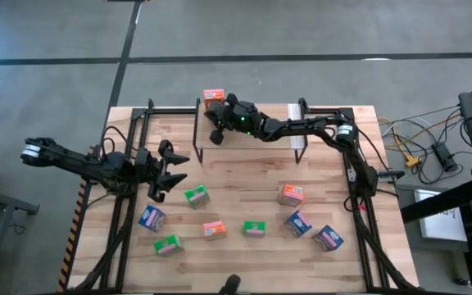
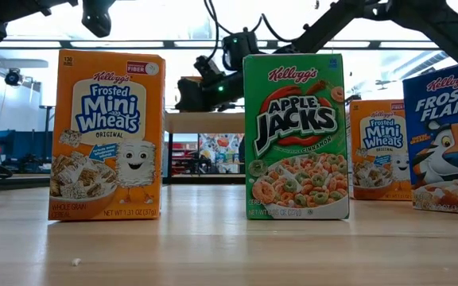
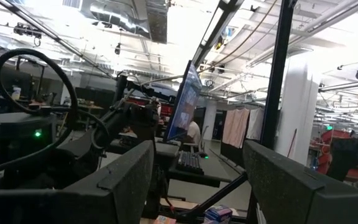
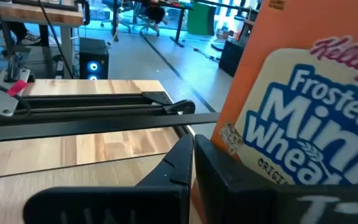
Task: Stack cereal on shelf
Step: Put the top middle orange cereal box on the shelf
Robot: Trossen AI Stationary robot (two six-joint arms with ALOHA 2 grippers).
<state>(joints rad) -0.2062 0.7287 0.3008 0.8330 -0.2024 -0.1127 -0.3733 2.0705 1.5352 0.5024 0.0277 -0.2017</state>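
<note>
From above, I see my right gripper [image 1: 216, 123] at the shelf's [image 1: 277, 111] left end beside an orange box [image 1: 213, 97]; its wrist camera shows the fingers together, beside that glossy cardboard. My left gripper [image 1: 169, 168] hovers over the wooden tabletop [image 1: 244, 176], fingers apart, empty.

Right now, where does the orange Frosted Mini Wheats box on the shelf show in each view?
High view: orange box, top centre, far left corner of shelf.
Low view: box small, atop shelf, between front boxes.
Left wrist view: absent.
Right wrist view: box fills right side.
Shared landmark: shelf.
</note>
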